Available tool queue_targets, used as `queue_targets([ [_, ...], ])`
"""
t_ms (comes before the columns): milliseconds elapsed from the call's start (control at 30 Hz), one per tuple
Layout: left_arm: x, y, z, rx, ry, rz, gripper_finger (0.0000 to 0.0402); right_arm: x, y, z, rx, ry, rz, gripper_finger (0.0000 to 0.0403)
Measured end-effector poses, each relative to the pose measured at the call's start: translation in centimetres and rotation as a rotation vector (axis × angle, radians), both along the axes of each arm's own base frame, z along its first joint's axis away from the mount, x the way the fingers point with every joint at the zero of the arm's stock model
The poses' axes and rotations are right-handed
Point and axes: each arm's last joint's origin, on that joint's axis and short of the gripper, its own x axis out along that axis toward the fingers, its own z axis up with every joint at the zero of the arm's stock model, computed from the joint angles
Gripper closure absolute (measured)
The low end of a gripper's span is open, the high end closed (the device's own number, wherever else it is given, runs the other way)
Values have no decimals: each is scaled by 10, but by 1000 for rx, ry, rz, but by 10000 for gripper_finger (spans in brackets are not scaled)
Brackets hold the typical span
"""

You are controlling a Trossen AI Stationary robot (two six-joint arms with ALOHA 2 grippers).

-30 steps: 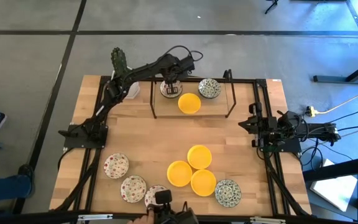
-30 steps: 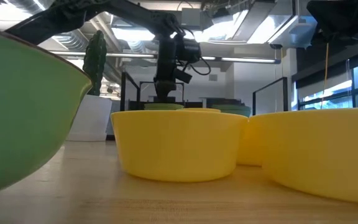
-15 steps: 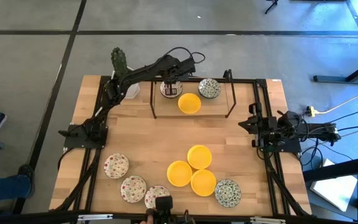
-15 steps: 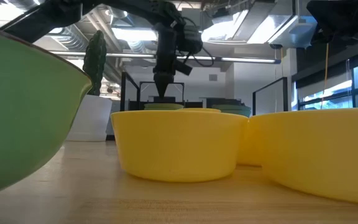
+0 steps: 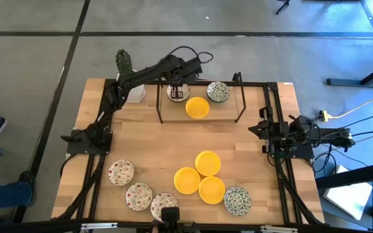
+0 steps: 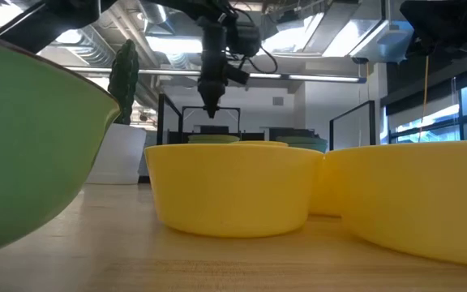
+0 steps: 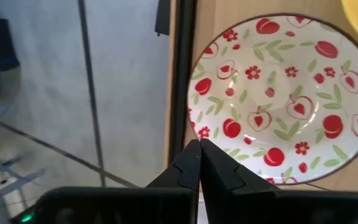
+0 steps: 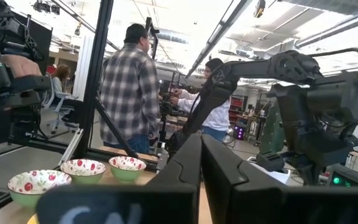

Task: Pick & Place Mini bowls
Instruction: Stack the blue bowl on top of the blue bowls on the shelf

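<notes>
My left gripper (image 5: 177, 87) hangs shut and empty over a white bowl with a red pattern (image 5: 175, 94) at the table's far edge. In the left wrist view the shut fingertips (image 7: 199, 147) hover over that bowl's rim (image 7: 272, 93), and the low view shows the gripper (image 6: 211, 109) raised clear. A yellow bowl (image 5: 197, 107) and a green-grey bowl (image 5: 218, 91) sit beside it. Three yellow bowls (image 5: 201, 176), a green-grey one (image 5: 237, 200) and three red-patterned ones (image 5: 138, 194) rest on the near half. My right gripper (image 5: 254, 129) waits shut at the right edge.
A black bar frame (image 5: 201, 121) stands around the far bowls. The white pot with the cactus (image 5: 127, 65) is at the far left corner. Bare wood lies in the table's middle (image 5: 173, 139). People (image 8: 129, 87) stand in the room beyond the table.
My left gripper has risen straight up from just above the red-patterned bowl at the far edge. The bowl has stayed where it was.
</notes>
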Motion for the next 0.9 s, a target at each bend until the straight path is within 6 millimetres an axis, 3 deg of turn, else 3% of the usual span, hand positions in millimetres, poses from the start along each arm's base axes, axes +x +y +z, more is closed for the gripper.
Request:
queue_targets([
  [900, -1, 1, -1, -54, -37, 29, 399, 0, 0, 0, 18, 1, 6, 389],
])
